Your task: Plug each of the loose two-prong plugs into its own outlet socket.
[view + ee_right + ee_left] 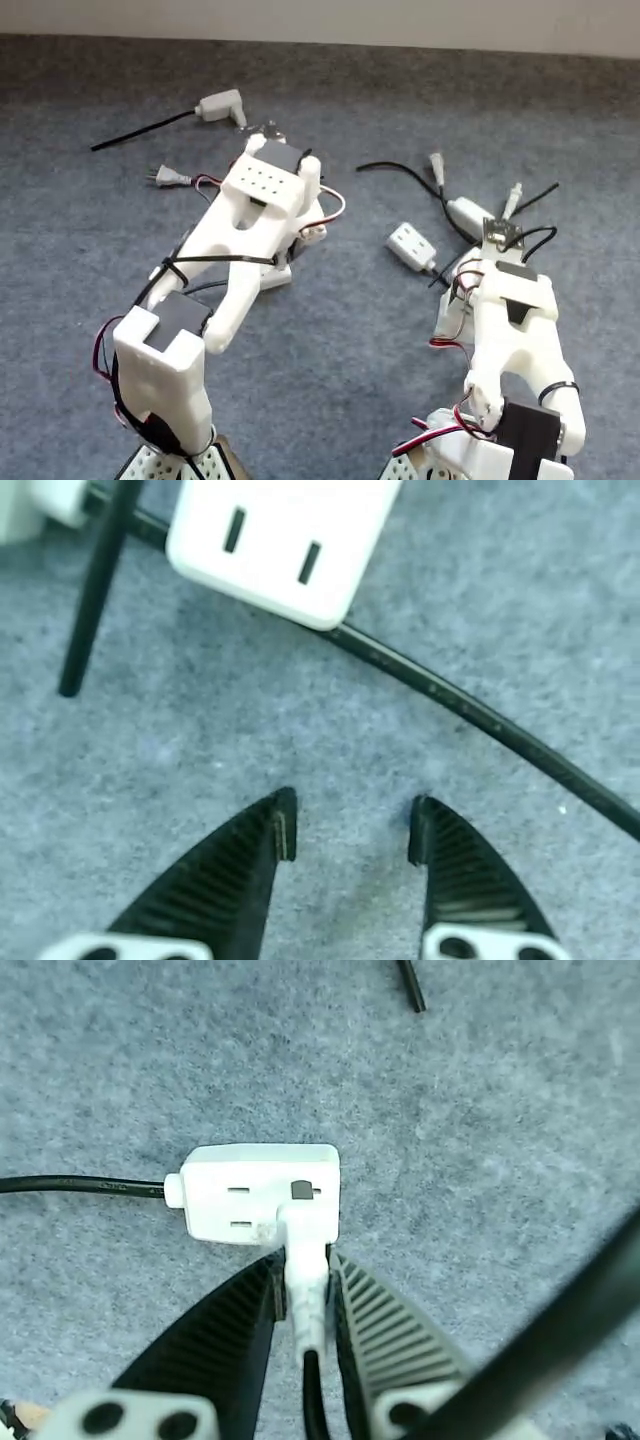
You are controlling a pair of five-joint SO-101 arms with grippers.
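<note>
White plug (pixel 303 1222) at outlet socket (pixel 225 1195), pinched in left gripper (pixel 306 1265)
Right gripper (pixel 350 828) jaws apart, holding nothing, over grey bench (pixel 300 730) near second outlet (pixel 285 540)

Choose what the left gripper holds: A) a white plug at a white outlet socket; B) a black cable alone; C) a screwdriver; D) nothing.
A: the left gripper is shut on a white plug whose front end meets the white outlet socket.
</note>
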